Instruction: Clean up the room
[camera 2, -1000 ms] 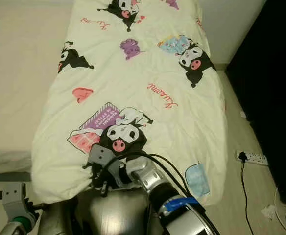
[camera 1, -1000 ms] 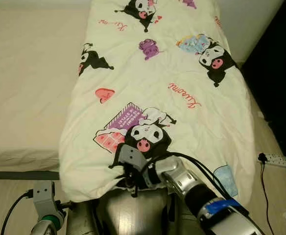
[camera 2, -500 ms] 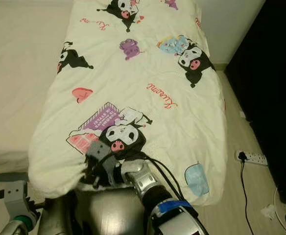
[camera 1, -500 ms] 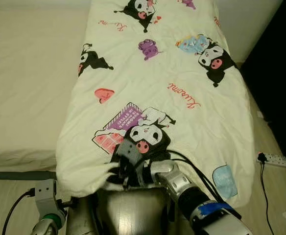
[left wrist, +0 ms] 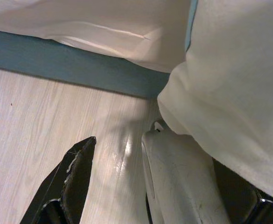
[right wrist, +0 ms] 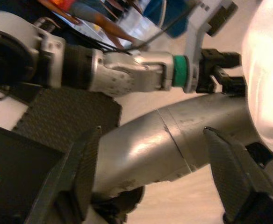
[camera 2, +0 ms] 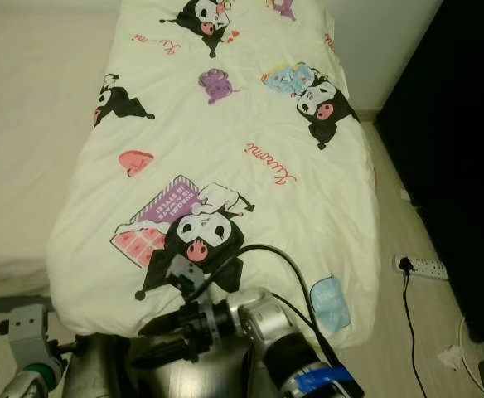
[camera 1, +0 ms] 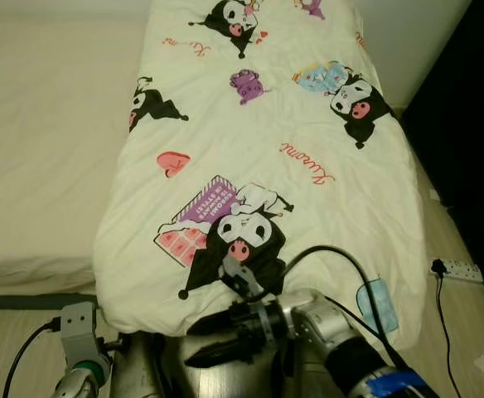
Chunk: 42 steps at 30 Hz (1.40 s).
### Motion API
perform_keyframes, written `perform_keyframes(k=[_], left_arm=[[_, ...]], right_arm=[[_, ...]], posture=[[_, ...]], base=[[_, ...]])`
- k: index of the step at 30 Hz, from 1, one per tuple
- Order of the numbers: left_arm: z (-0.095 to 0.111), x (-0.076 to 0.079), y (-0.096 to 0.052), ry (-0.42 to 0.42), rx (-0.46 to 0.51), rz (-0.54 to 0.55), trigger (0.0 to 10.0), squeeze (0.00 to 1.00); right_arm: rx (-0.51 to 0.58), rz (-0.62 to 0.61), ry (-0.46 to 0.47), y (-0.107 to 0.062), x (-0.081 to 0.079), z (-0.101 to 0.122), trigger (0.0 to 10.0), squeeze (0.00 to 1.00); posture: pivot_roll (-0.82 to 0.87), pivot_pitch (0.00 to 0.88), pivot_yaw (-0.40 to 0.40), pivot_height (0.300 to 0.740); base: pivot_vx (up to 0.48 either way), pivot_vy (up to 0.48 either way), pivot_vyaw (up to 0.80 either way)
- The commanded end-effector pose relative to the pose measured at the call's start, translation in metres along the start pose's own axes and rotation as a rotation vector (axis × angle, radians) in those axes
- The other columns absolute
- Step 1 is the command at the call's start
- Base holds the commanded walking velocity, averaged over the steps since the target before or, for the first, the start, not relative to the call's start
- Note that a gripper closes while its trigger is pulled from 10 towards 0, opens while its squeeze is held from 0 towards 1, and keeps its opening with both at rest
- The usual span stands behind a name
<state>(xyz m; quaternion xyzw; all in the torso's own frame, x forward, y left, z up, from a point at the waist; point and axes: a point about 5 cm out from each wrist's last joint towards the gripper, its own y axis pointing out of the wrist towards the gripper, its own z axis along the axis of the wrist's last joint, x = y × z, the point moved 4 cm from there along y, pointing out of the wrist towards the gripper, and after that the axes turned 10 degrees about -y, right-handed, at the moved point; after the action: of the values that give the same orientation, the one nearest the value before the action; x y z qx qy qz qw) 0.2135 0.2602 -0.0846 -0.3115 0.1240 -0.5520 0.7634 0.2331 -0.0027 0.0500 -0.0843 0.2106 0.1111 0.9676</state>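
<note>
Below the foot edge of the bed [camera 1: 35, 157], the right gripper [camera 1: 213, 338] hangs with its fingers spread and holding nothing, so the blanket [camera 1: 258, 157] could slip down or bunch up if a finger catches its edge. That blanket lies flat along the bed, pale yellow with cartoon pictures, and its end hangs over near a power strip [camera 1: 459, 269] on the floor.

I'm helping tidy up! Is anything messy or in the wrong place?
Yes. A blue face mask lies on the quilt's near corner, and crumpled paper sits on the floor by the power strip.
</note>
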Motion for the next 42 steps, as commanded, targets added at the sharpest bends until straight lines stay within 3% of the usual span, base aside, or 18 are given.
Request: perform_keyframes(k=[1, 2, 3, 5, 6, 7, 8, 9, 10, 11, 12, 14, 19, 30, 36, 42], left_arm=[[-0.054, -0.009, -0.019, 0.017, -0.201, 0.032, 10.0, 0.00], [-0.058, -0.011, -0.020, 0.008, -0.213, 0.049, 10.0, 0.00], [-0.058, -0.011, -0.020, 0.008, -0.213, 0.049, 10.0, 0.00], [-0.062, -0.015, -0.023, -0.008, -0.233, 0.087, 10.0, 0.00], [-0.062, -0.015, -0.023, -0.008, -0.233, 0.087, 10.0, 0.00], [-0.062, -0.018, -0.023, -0.010, -0.234, 0.113, 10.0, 0.00], [-0.062, -0.018, -0.023, -0.010, -0.234, 0.113, 10.0, 0.00], [-0.062, -0.019, -0.023, -0.022, -0.239, 0.123, 10.0, 0.00], [-0.062, -0.019, -0.023, -0.022, -0.239, 0.123, 10.0, 0.00], [-0.062, -0.020, -0.022, -0.027, -0.245, 0.138, 10.0, 0.00], [-0.062, -0.020, -0.022, -0.027, -0.245, 0.138, 10.0, 0.00], [-0.062, -0.021, -0.022, -0.034, -0.257, 0.160, 10.0, 0.00], [-0.057, -0.023, -0.020, -0.027, -0.243, 0.165, 10.0, 0.00], [-0.054, -0.024, -0.018, -0.033, -0.238, 0.177, 10.0, 0.00], [-0.039, -0.031, -0.013, -0.077, -0.189, 0.230, 10.0, 0.00], [-0.026, -0.037, -0.010, -0.099, -0.146, 0.246, 10.0, 0.00]], right_arm=[[0.094, -0.015, 0.003, -0.003, 0.002, 0.013, 10.0, 1.00], [0.198, -0.165, -0.018, -0.014, 0.022, 0.033, 10.0, 1.00], [0.198, -0.165, -0.018, -0.014, 0.022, 0.033, 10.0, 1.00], [0.351, -0.454, 0.005, -0.036, 0.056, 0.058, 10.0, 0.98], [0.351, -0.454, 0.005, -0.036, 0.056, 0.058, 10.0, 0.98], [0.379, -0.702, 0.004, -0.057, 0.079, 0.063, 10.0, 0.00], [0.379, -0.702, 0.004, -0.057, 0.079, 0.063, 10.0, 0.00], [0.416, -0.819, 0.059, -0.075, 0.087, 0.054, 10.0, 0.00], [0.416, -0.819, 0.059, -0.075, 0.087, 0.054, 10.0, 0.00], [0.428, -0.921, 0.113, -0.091, 0.093, 0.041, 10.0, 0.00], [0.428, -0.921, 0.113, -0.091, 0.093, 0.041, 10.0, 0.00], [0.435, -1.042, 0.212, -0.112, 0.095, 0.014, 10.0, 0.00], [0.399, -1.117, 0.279, -0.125, 0.092, -0.012, 10.0, 0.00], [0.361, -1.202, 0.332, -0.132, 0.090, -0.035, 10.0, 0.00], [0.316, -1.248, 0.369, -0.134, 0.086, -0.054, 10.0, 0.00], [0.316, -1.235, 0.364, -0.132, 0.086, -0.054, 10.0, 0.00]], posture=[[-0.08, 0.108, 0.011, 0.530], [-0.08, 0.104, 0.009, 0.530], [-0.08, 0.104, 0.009, 0.530], [-0.08, 0.100, 0.008, 0.530], [-0.08, 0.100, 0.008, 0.530], [-0.08, 0.098, 0.009, 0.530], [-0.08, 0.098, 0.009, 0.530], [-0.08, 0.083, 0.011, 0.535], [-0.08, 0.083, 0.011, 0.535], [-0.08, 0.073, 0.012, 0.540], [-0.08, 0.073, 0.012, 0.540], [-0.07, 0.067, 0.013, 0.550], [-0.07, 0.056, 0.018, 0.565], [-0.08, 0.047, 0.020, 0.590], [-0.08, 0.043, 0.018, 0.615], [-0.07, 0.044, 0.013, 0.635]], base=[[0.000, 0.000, 0.00], [0.000, 0.000, 0.00], [0.000, 0.000, 0.00], [0.000, 0.000, 0.00], [0.000, 0.000, 0.00], [0.000, 0.000, 0.00], [0.000, 0.000, 0.00], [0.000, 0.000, 0.00], [0.000, 0.000, 0.00], [0.000, 0.000, 0.00], [0.000, 0.000, 0.00], [-0.328, 0.000, 0.00], [-0.220, 0.000, 0.00], [0.000, 0.000, 0.00], [-0.057, 0.000, 0.00], [-0.387, 0.000, 0.00]])
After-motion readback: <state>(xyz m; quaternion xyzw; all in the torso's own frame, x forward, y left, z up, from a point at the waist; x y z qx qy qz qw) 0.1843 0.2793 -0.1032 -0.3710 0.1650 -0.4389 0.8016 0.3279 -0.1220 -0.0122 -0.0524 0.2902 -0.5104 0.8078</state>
